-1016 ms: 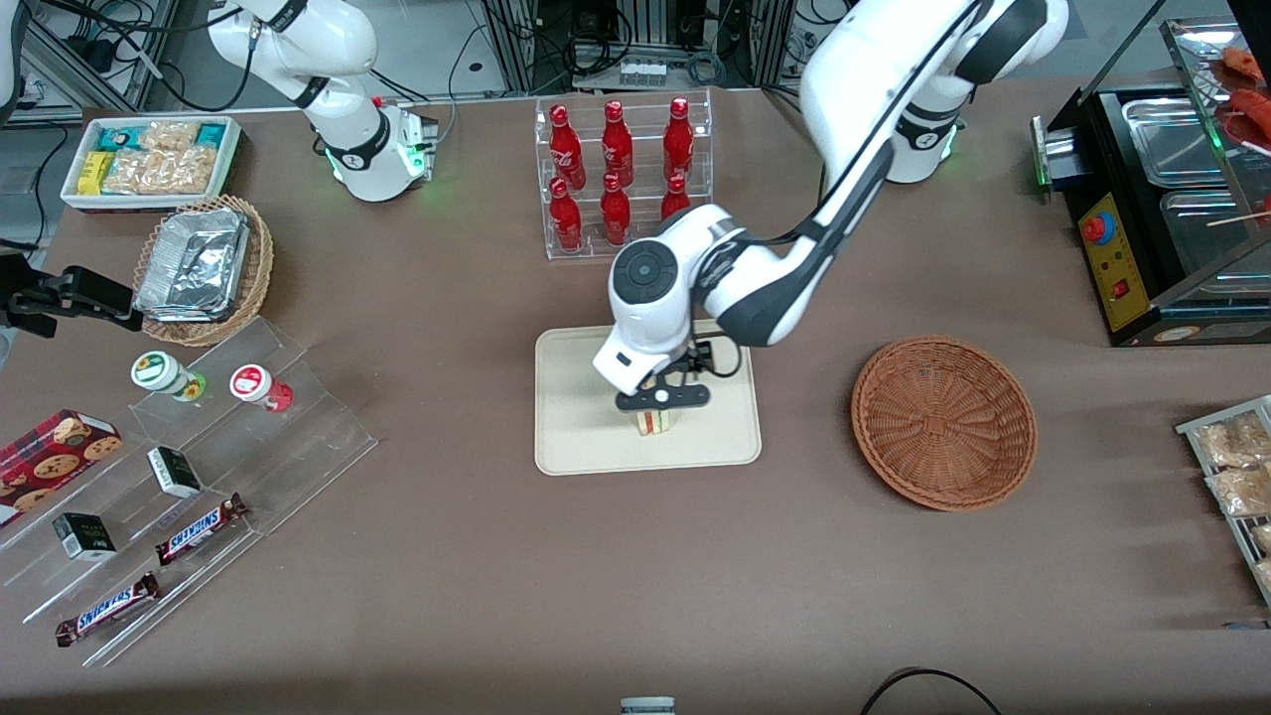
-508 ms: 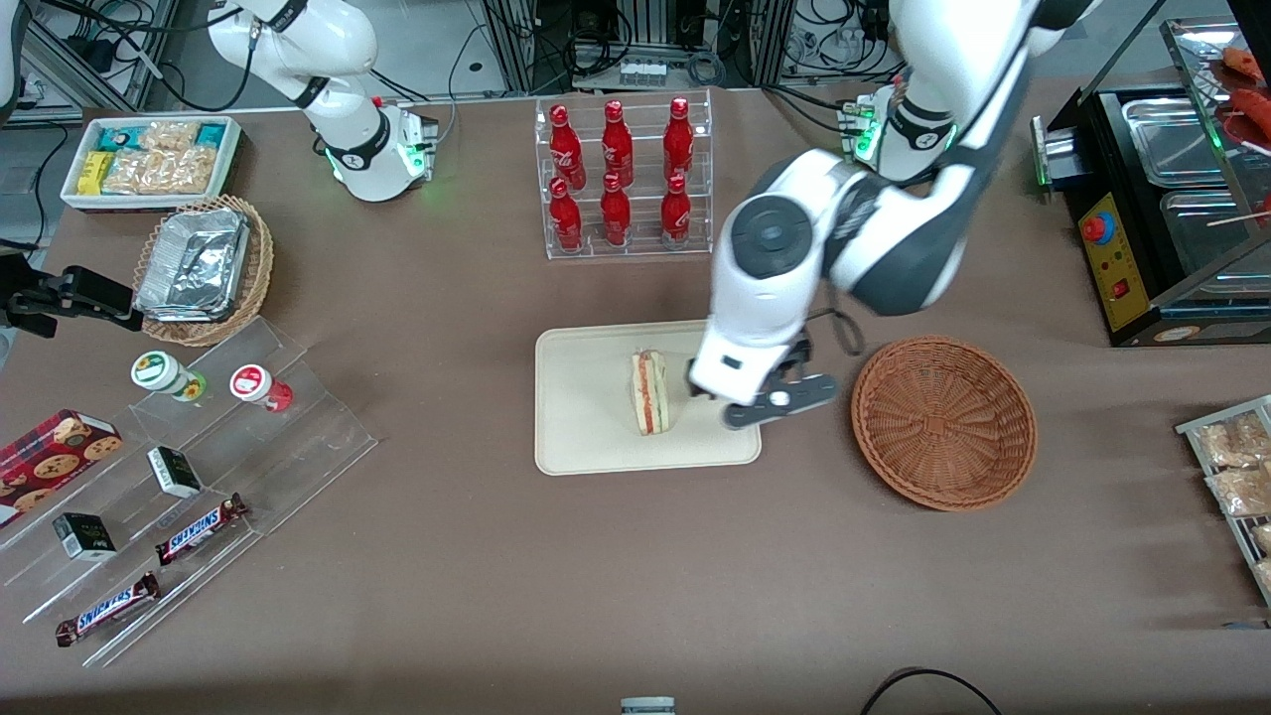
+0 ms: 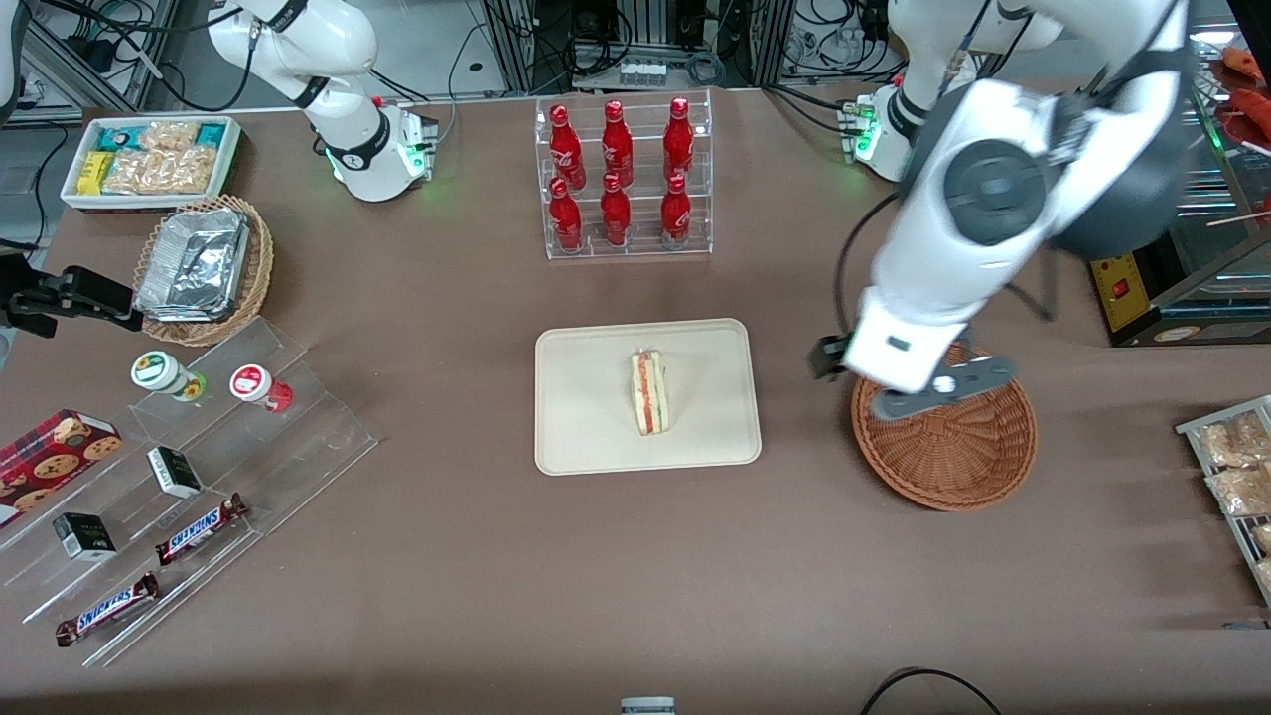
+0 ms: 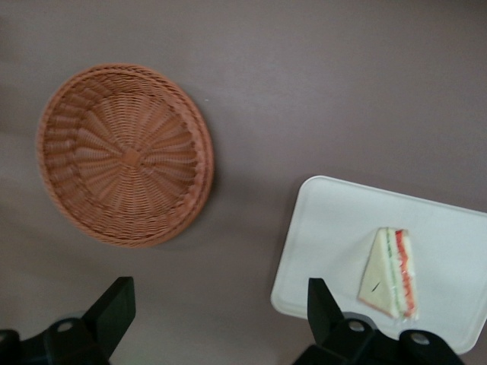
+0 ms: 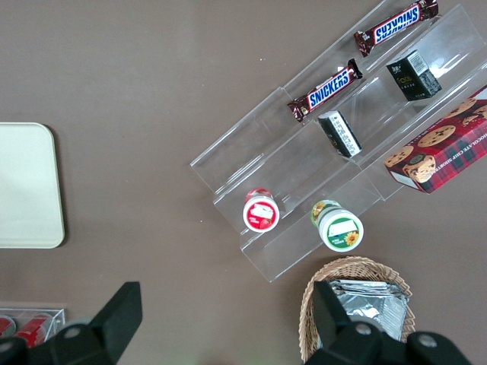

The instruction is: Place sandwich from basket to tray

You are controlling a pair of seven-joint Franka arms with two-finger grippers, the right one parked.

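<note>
Gripper [image 3: 938,390] moved over basket [image 3: 953,447] | fingers apart | sandwich [image 3: 649,392] on tray [image 3: 586,397]

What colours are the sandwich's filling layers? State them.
Red-orange and green stripes between pale bread on the sandwich, clearest in the left wrist view.

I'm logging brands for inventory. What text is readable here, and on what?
"SNICKERS": bar on the clear stand.
"SNICKERS": second bar on the stand.
"CHOCOLATE CHIP SHORTBR...": red cookie box, partly cut off.
Black cartons, jar lids, red bottles: print too small to read.
Sandwich, tray, basket: no text.
Gripper above the basket, jaws open: no text.
</note>
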